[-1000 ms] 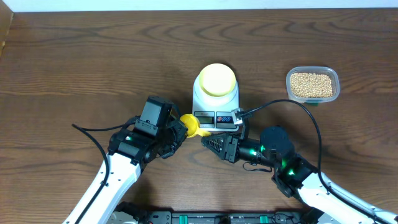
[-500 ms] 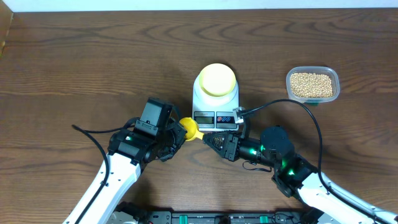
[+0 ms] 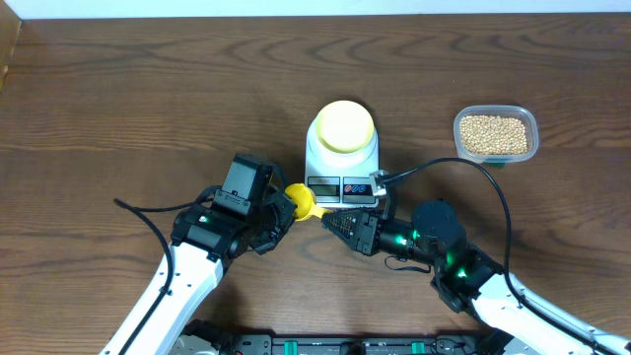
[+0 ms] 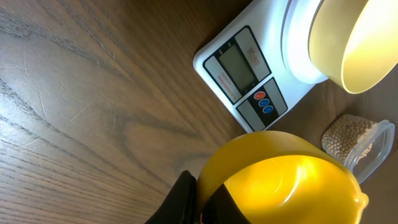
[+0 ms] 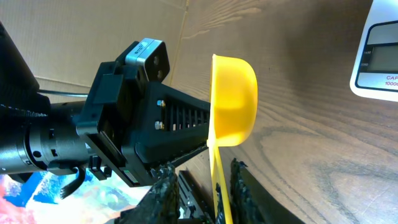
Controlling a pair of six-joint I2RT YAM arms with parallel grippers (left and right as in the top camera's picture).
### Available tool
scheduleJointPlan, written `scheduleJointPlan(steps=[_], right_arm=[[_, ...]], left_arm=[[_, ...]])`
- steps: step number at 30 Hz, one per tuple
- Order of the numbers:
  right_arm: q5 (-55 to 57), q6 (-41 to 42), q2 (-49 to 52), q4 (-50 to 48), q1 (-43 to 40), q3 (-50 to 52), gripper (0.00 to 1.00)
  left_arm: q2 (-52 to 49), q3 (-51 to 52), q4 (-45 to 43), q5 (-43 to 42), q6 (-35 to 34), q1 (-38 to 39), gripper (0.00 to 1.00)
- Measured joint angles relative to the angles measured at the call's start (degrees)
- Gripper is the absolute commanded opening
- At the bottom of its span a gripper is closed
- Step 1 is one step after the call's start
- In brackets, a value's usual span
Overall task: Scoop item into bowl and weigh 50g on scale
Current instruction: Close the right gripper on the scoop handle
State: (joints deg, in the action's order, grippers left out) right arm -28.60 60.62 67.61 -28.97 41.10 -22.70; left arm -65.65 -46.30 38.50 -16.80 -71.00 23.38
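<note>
— Who holds the yellow spoon?
— The left end effector is clamped on its cup, beside the scale. The right end effector straddles the handle, fingers apart.
— And the beans?
— In the clear tub. The bowl sits on the scale.

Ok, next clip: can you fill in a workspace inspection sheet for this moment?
Surface: brown wooden table, no spills seen.
Job's things: cream bowl sits on the white scale, looks empty; beans in the clear tub; yellow spoon empty.
Clutter: nothing seen.
Grippers: left gripper jaws shut on the spoon; right gripper jaws open astride its handle.
Cables: black cable loops over the table beside the scale.
Surroundings: what looks like cardboard beyond the table.
</note>
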Motion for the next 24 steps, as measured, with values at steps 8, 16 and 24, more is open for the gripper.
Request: scheduleJointPlan(steps=[8,16,24], right_arm=[[0.2,0.3,0.0,0.0,0.0,0.0,0.18],[0.2,0.4,0.0,0.0,0.0,0.0,0.11],[0.3,0.6,0.0,0.2,0.0,0.0,0.01]], left_arm=[[0.0,0.0,0.1,-0.1,0.0,0.0,0.07],[0.0,0.0,0.2,-0.5,0.0,2.1,0.07],[0.0,0.0,0.0,-0.7,0.0,2.4,0.07]])
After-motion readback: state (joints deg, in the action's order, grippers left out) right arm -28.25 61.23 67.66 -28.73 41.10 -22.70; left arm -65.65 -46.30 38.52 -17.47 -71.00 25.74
